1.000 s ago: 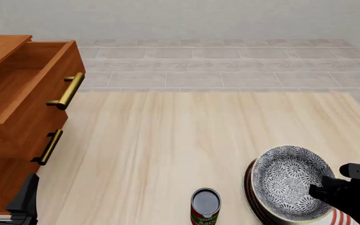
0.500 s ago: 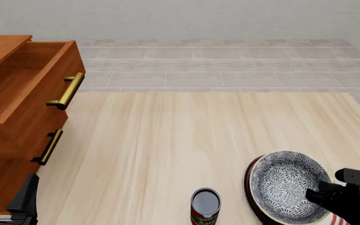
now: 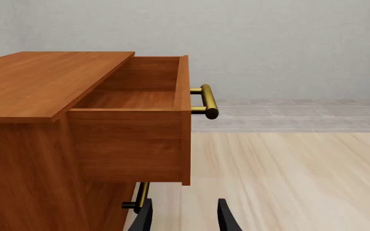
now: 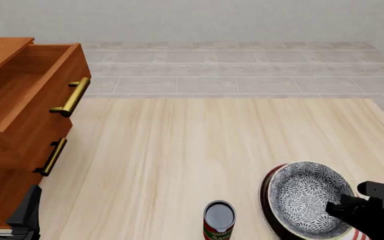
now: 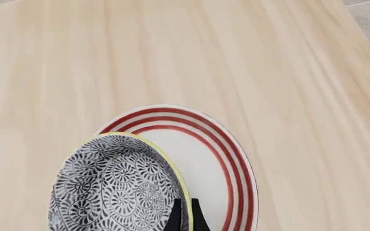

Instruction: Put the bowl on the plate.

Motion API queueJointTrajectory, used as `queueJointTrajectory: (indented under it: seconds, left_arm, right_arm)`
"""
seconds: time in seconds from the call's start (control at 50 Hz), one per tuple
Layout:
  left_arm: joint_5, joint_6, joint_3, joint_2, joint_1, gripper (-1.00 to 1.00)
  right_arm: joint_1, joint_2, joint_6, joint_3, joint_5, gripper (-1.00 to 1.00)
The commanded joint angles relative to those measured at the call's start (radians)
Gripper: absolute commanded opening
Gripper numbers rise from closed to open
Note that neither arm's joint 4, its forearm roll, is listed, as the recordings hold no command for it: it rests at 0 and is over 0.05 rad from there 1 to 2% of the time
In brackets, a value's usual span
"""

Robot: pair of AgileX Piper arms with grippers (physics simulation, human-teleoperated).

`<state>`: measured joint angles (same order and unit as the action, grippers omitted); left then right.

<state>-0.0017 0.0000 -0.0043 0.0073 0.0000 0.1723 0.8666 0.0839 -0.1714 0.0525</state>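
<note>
The bowl (image 4: 307, 197), blue-grey floral inside with a pale rim, is at the table's near right, over the white red-ringed plate (image 4: 359, 234). Most of the plate is hidden under it in the front view. In the right wrist view the bowl (image 5: 111, 187) overlaps one side of the plate (image 5: 214, 154), off centre; contact between them cannot be told. My right gripper (image 4: 342, 206) is shut on the bowl's rim, one thin finger on each side (image 5: 186, 216). My left gripper (image 4: 7, 207) stands open at the near left beside the cabinet, holding nothing (image 3: 183, 220).
A wooden cabinet (image 4: 18, 125) with its top drawer (image 3: 140, 91) pulled open and brass handles (image 4: 72, 97) fills the left side. A small dark-topped can (image 4: 219, 220) stands just left of the plate near the front edge.
The bowl and my right gripper have come down and a little nearer over the plate since a second ago; almost no motion in the last half second. The left arm is still.
</note>
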Motion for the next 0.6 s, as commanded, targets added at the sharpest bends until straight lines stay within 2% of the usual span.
queueJointTrajectory:
  seconds: [0.02,0.06,0.08,0.24,0.6]
  left_arm:
    - [0.000,0.000,0.000,0.000,0.000,1.00]
    - [0.000,0.000,0.000,0.000,0.000,1.00]
    - [0.000,0.000,0.000,0.000,0.000,1.00]
    - [0.000,0.000,0.000,0.000,0.000,1.00]
    - [0.000,0.000,0.000,0.000,0.000,1.00]
  right_arm:
    - [0.003,0.024,-0.007,0.024,-0.022,-1.00]
    - [0.005,0.027,-0.007,0.023,-0.024,-1.00]
    - [0.012,0.027,-0.015,0.021,-0.025,1.00]
    - [0.013,0.044,-0.013,0.018,-0.037,1.00]
    - [0.034,-0.031,-0.033,-0.016,0.045,1.00]
